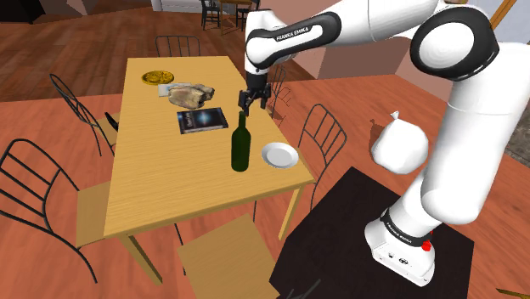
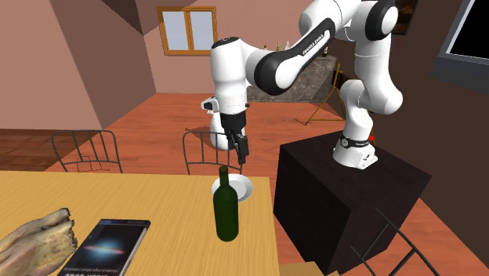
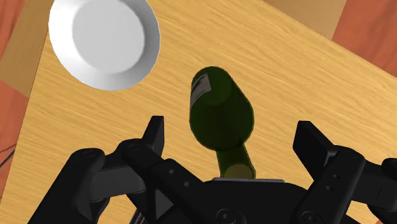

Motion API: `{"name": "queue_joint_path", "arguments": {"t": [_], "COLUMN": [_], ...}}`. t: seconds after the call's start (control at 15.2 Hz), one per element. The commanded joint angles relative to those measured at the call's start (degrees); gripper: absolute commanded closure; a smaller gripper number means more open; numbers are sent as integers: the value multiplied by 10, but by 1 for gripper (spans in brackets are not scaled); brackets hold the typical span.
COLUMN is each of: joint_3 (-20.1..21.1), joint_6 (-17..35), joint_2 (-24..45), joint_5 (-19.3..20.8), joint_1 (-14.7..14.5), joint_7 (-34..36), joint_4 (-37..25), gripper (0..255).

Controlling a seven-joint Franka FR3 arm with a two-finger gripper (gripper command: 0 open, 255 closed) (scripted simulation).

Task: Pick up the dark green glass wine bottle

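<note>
**Hand (image 1: pixel 254 104) released above wine bottle (image 1: pixel 241 146)**

The hand hangs just over the top of the upright dark green wine bottle, fingers (image 3: pixel 154 130) spread wide apart, touching nothing; the wine bottle stands on the wooden surface (image 1: pixel 161 170), just beside a white plate (image 1: pixel 279 155).

Dark green bottle (image 1: pixel 241 144) — upright, on table (image 1: pixel 161 187)

The table (image 1: pixel 153 187) is carrying a green bottle (image 1: pixel 241 149) and white plate (image 1: pixel 279 155) near one corner, a book (image 1: pixel 202 120) near its middle.
</note>
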State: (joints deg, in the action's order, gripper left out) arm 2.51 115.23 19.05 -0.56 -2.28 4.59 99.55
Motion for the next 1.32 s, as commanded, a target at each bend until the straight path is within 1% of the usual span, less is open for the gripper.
{"name": "queue_joint_path", "arguments": {"t": [0.0, 0.2, 0.66, 0.79, 0.86, 1.25], "joint_3": [2, 4, 3, 3, 3, 3], "joint_6": [-4, -15, 29, 32, 33, 34], "joint_2": [46, 109, 129, 131, 131, 130], "joint_5": [-3, -7, -7, -7, -7, -7], "joint_1": [-1, -3, -3, -3, -4, -3], "joint_7": [0, 1, 0, 0, 0, 0], "joint_4": [-57, -140, -116, -114, -113, -112], "gripper": [0, 0, 0, 0, 255, 255]}}
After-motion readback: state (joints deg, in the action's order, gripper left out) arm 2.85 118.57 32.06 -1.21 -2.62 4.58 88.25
